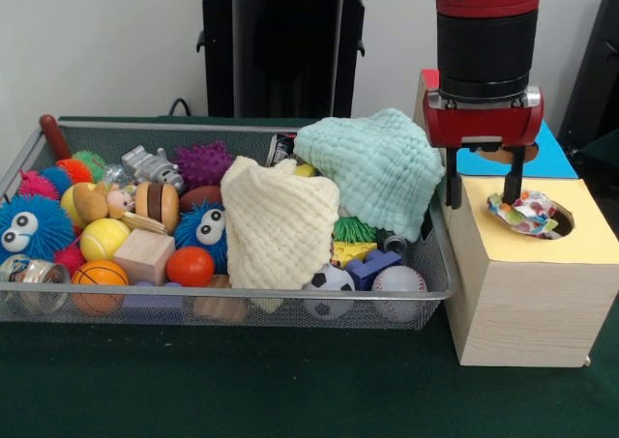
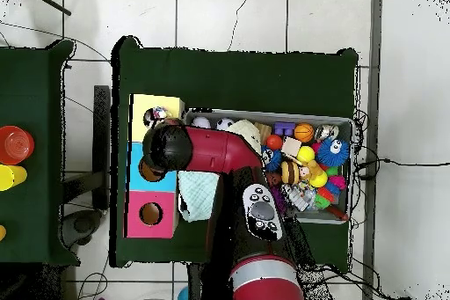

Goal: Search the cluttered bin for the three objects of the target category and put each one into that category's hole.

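a: claw (image 1: 481, 201) of the red and black arm (image 1: 484, 42) hangs over the yellow-topped wooden box (image 1: 527, 312), at about 3 o'clock from the wire mesh bin (image 1: 39, 158). its two dark fingers (image 1: 514, 177) stand apart with nothing between them, so open and empty.

b: and the task's thing?

a: a crumpled multicoloured wrapper-like object (image 1: 522, 213) sits on the rim of the round hole (image 1: 559, 221) in the yellow top, just below the claw's tips, half in and half out. it does not look fully dropped through.

b: progress, then?

a: judging by this, one item is delivered or nearly so. whether any went in already, the hole hides it. i cannot name the category with confidence from one piece.

b: the bin?

a: still crowded: a pale yellow waffle cloth (image 1: 280, 220) at centre, a mint green cloth (image 1: 372, 167) at its 2 o'clock, balls and spiky toys under and around. likely the cloths cover more candidates, so searching remains. overhead view shows the pink section (image 2: 141, 217) with its own hole.
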`<move>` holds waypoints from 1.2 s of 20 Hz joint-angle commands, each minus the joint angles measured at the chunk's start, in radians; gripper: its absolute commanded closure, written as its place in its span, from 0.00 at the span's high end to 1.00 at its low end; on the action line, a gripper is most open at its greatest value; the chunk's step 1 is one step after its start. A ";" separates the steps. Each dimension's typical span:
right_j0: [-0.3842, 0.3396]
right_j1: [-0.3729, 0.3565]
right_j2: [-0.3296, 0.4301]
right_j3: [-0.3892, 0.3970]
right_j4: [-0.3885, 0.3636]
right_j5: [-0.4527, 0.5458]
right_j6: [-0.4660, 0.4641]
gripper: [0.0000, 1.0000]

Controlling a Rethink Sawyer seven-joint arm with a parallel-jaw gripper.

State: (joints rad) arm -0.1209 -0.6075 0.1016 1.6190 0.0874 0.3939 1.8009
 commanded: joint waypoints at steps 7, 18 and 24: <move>-0.008 0.142 0.050 -0.101 0.059 -0.139 0.190 1.00; -0.002 0.160 0.051 -0.118 0.093 -0.086 0.184 1.00; -0.003 0.085 0.027 -0.090 0.097 -0.022 0.183 1.00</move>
State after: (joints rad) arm -0.1103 -0.5281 0.1031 1.5651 0.1254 0.3296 1.8007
